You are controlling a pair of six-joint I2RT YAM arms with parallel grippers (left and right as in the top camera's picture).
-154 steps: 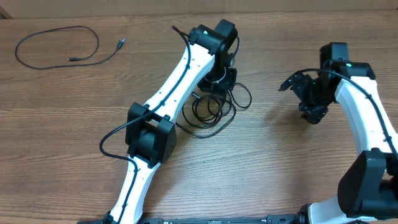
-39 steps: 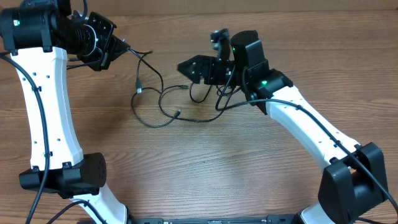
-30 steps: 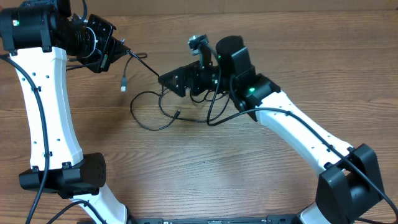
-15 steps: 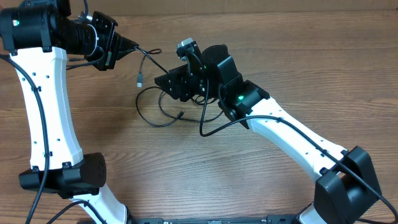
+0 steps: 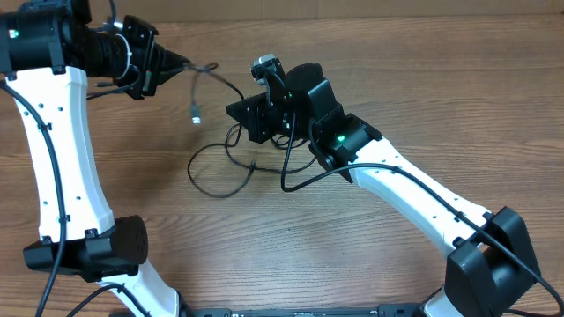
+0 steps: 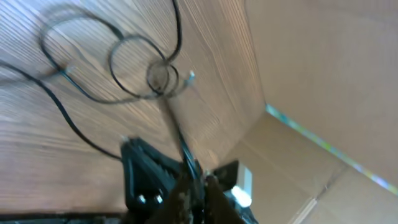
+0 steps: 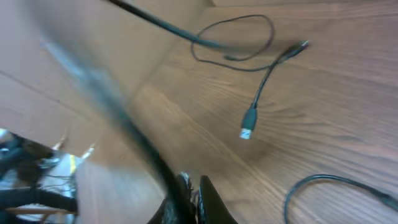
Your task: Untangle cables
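Black cables (image 5: 190,165) lie in tangled loops on the wooden table, and one strand rises to each gripper. My left gripper (image 5: 182,63) is at the top left, just opening on a strand (image 6: 173,122) that runs from its fingers (image 6: 184,198) to the loops. A USB plug (image 5: 196,114) dangles below that strand. My right gripper (image 5: 233,111) sits just right of the plug, above the loops. Its jaws are shut, with a blurred black cable (image 7: 133,133) running into them. The right wrist view also shows the plug (image 7: 247,127) hanging over the table.
The right arm (image 5: 397,180) reaches diagonally from the bottom right across the table. The left arm (image 5: 62,150) stands along the left edge. A cardboard wall (image 6: 323,74) borders the far side of the table.
The right gripper moved left to the tangle and closed on a strand. The left gripper drew its strand up and left, and the plug swung a little to the left and back.
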